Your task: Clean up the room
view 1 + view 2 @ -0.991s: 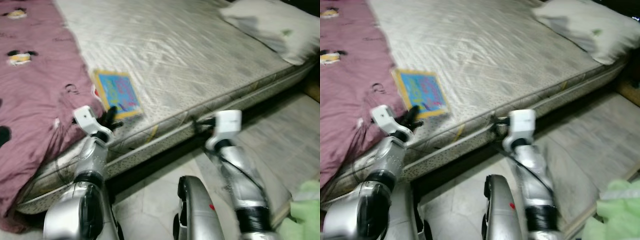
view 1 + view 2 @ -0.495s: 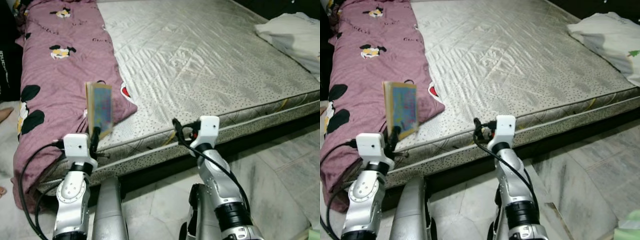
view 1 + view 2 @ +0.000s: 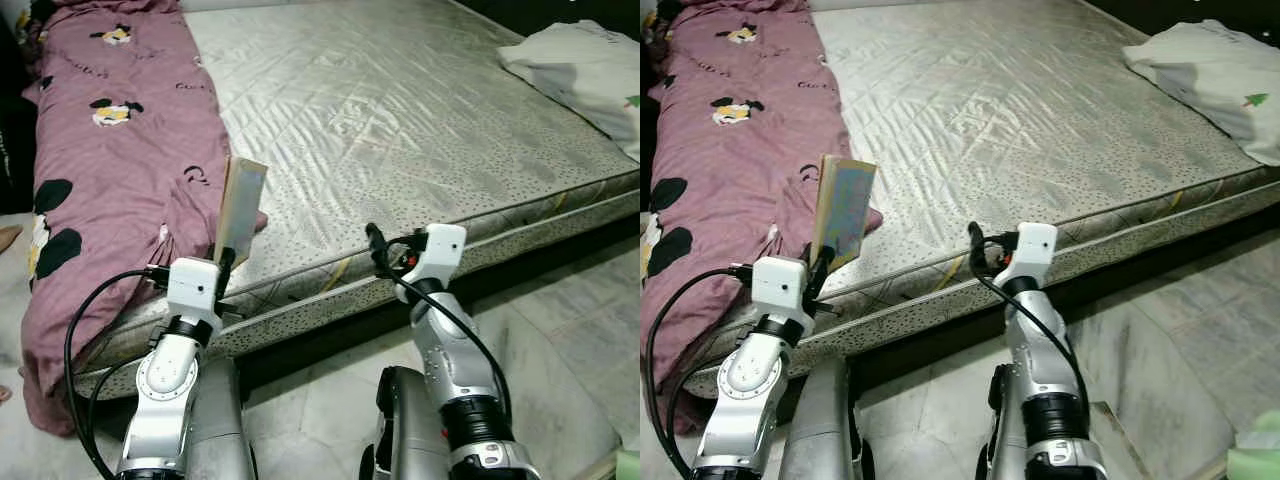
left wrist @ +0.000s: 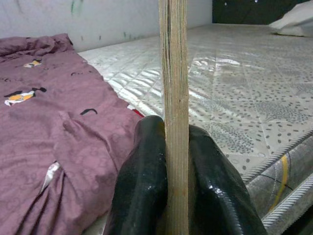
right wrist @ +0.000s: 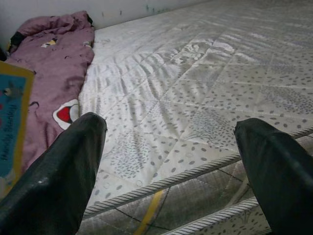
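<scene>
Left hand [image 4: 176, 171] is clamped on the bottom edge of a thin picture book [image 3: 843, 210], held upright over the mattress [image 3: 420, 110] edge at nine o'clock. It looks light and stiffish, likely to flop if pinched by a corner. Right hand [image 5: 171, 161] hangs with fingers apart. Purple blanket [image 3: 110, 170] crowds ten o'clock; bare mattress opens toward one o'clock.

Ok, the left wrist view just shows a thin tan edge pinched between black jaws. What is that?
Observer: A thin book with a blue and yellow cover, held upright by the left jaws over the bed's near edge.
Reviewer: And the other arm?
Observer: The right jaws stand open and empty beside the grey quilted mattress.
Reviewer: Anything on the floor?
Observer: Something pale green lies at the robot's right; I can't tell what.
</scene>
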`<state>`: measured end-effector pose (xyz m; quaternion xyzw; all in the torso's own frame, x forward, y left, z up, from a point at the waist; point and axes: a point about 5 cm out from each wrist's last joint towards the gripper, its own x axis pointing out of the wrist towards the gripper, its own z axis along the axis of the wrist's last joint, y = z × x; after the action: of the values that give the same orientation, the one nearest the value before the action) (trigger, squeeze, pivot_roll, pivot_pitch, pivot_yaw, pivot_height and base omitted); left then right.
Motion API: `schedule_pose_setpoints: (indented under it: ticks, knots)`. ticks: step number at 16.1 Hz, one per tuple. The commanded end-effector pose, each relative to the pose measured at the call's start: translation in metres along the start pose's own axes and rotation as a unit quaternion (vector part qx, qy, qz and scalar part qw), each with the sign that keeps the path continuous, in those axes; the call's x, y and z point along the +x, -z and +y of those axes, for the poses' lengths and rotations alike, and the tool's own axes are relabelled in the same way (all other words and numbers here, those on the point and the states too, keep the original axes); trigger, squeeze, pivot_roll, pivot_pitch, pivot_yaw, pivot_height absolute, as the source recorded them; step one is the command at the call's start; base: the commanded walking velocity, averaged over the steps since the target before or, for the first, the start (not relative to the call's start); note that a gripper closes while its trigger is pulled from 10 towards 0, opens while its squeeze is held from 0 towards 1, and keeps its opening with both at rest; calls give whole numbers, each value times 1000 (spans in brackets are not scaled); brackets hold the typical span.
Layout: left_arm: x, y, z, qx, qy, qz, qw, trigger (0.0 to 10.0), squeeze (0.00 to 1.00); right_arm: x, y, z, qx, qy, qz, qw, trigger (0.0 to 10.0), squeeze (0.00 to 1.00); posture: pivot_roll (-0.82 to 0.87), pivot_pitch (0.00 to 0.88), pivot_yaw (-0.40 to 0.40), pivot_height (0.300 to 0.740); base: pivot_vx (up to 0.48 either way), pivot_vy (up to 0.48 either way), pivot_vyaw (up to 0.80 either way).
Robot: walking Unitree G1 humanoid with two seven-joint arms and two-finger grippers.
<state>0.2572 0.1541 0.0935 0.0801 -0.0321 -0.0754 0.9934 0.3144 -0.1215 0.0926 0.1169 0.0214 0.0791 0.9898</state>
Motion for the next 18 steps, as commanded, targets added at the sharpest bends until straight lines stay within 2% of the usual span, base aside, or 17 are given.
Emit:
schedule_pose_setpoints:
  ticks: [1,5,13,18]
  knots:
    - [1,-5,1,11,-4,-9,1000,10000,0,4,-5,2,2,-7,-8,1000,10000,0,130,0,-21,612,0,0,0]
    - [1,-1,0,28,-2,-3,1000,10000,0,3,-3,1,0,-7,-7,1000,10000,0,124,0,-17,657,0,0,0]
    - [8,-5,-6,16,11,-22,1000,10000,0,3,-2,-2,-13,-1,-6,1000,10000,0,114,0,-17,740,0,0,0]
    - [12,0,-12,15,33,3,999,10000,0,0,1,-1,-18,-3,-1,1000,10000,0,108,0,-29,740,0,0,0]
